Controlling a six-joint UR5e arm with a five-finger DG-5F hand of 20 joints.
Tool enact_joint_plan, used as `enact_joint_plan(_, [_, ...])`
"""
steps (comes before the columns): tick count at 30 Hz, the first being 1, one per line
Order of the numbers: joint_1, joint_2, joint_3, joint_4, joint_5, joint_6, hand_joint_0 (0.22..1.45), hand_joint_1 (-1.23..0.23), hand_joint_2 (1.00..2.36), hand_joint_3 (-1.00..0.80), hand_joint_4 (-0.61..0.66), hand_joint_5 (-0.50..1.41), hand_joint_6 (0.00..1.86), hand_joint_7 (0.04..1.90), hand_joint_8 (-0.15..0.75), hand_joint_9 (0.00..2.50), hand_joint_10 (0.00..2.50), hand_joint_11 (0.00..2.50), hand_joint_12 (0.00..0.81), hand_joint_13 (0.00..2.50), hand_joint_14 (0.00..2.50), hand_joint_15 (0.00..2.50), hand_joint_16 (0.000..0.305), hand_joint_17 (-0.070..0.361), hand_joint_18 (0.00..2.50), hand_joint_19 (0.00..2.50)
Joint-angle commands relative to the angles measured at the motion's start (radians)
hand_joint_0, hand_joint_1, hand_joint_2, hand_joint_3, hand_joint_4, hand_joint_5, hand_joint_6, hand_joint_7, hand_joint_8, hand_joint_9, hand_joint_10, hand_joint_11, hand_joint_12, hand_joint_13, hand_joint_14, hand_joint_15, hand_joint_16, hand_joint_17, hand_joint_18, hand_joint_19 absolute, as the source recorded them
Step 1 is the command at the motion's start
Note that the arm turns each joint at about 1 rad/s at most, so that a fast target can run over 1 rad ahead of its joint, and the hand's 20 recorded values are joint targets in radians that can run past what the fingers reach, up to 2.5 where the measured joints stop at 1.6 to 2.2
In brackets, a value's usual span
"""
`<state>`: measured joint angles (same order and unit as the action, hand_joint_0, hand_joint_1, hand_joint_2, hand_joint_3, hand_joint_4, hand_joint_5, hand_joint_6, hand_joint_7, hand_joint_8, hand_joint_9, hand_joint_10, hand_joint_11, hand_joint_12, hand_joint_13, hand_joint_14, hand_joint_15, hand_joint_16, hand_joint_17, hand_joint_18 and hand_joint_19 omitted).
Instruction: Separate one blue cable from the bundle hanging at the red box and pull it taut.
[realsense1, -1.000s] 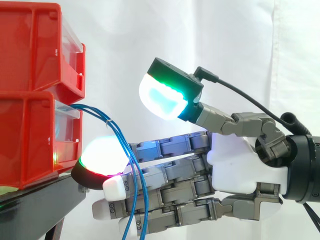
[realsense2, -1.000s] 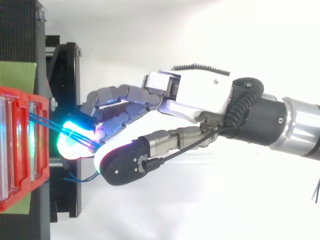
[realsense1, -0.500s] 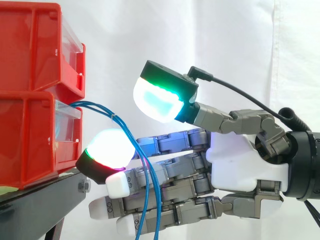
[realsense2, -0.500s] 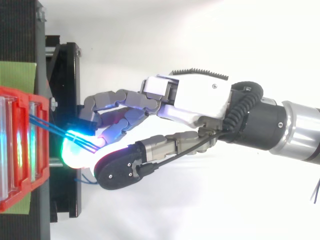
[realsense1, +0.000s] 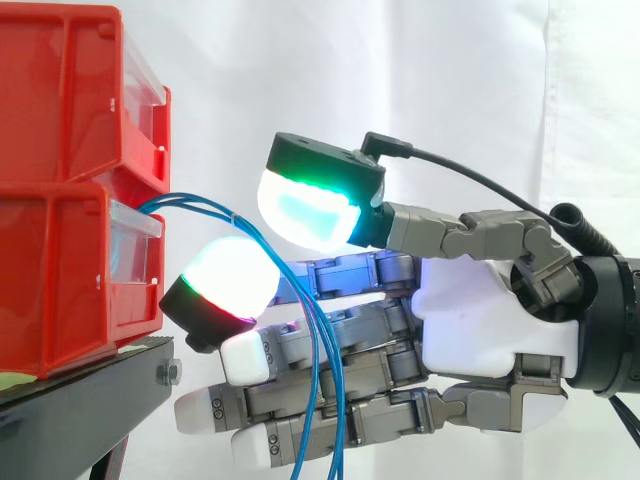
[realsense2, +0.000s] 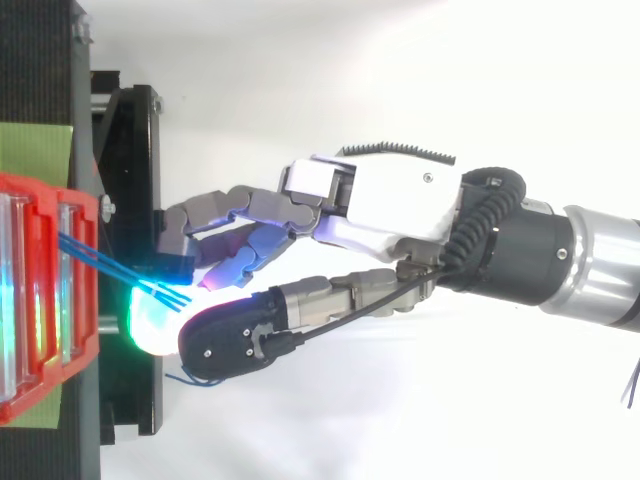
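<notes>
The blue cables (realsense1: 215, 208) leave the front lip of the lower red bin (realsense1: 60, 280) at the stand's (realsense1: 90, 390) edge, arch outward and drop in a loose bundle across the hand (realsense1: 480, 320), running down past its lower fingers. The hand reaches in level from the right, fingers nearly straight, so they lie behind the hanging strands like a comb. One glowing pad (realsense1: 232, 282) juts out just below the arch, on the bin side of the cables, probably to hook a strand away from the others. The thumb (realsense1: 305, 205) stands over that pad with a small gap showing, and the cables pass through that gap. So the hand reads as open, poised to pinch and not yet clamped. From above, the cables (realsense2: 110, 264) run slanting from the bin (realsense2: 88, 300) straight into the spot where thumb and pad meet. No single cable looks parted from the bundle yet, and all hang slack.
</notes>
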<state>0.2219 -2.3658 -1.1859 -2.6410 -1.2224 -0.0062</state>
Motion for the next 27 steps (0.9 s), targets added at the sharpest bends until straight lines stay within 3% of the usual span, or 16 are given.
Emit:
enact_joint_plan(1, [-0.001, 0.002, 0.0, -0.013, 0.0, 0.009, 0.63, -0.59, 1.02, -0.26, 0.2, -0.15, 0.73, 1.05, 0.314, 0.85, 0.01, 0.43, 0.265, 0.52, 0.0, 0.09, 0.033, 0.074, 0.47, 0.2])
enact_joint_plan(8, [0.001, 0.025, 0.0, -0.083, -0.003, 0.018, 0.63, -0.7, 1.01, -0.34, 0.19, -0.19, 0.81, 0.95, 0.318, 0.84, 0.02, 0.5, 0.269, 0.52, 0.0, 0.09, 0.033, 0.074, 0.48, 0.2])
enact_joint_plan(17, [-0.004, 0.057, 0.0, -0.168, -0.026, 0.015, 0.61, -0.51, 1.01, -0.43, 0.18, -0.17, 0.83, 0.96, 0.325, 0.91, 0.02, 0.5, 0.266, 0.54, 0.0, 0.11, 0.033, 0.074, 0.48, 0.22])
enact_joint_plan(21, [-0.006, 0.062, 0.0, -0.172, -0.026, 0.014, 0.62, -0.46, 1.01, -0.39, 0.16, -0.17, 0.83, 0.98, 0.33, 0.92, 0.02, 0.51, 0.267, 0.55, 0.01, 0.11, 0.033, 0.074, 0.49, 0.22])
enact_joint_plan(27, [-0.007, 0.079, 0.0, -0.188, -0.026, 0.006, 0.61, -0.54, 1.02, -0.25, 0.16, -0.18, 0.86, 1.02, 0.332, 0.91, 0.02, 0.51, 0.271, 0.55, 0.0, 0.11, 0.033, 0.075, 0.49, 0.22])
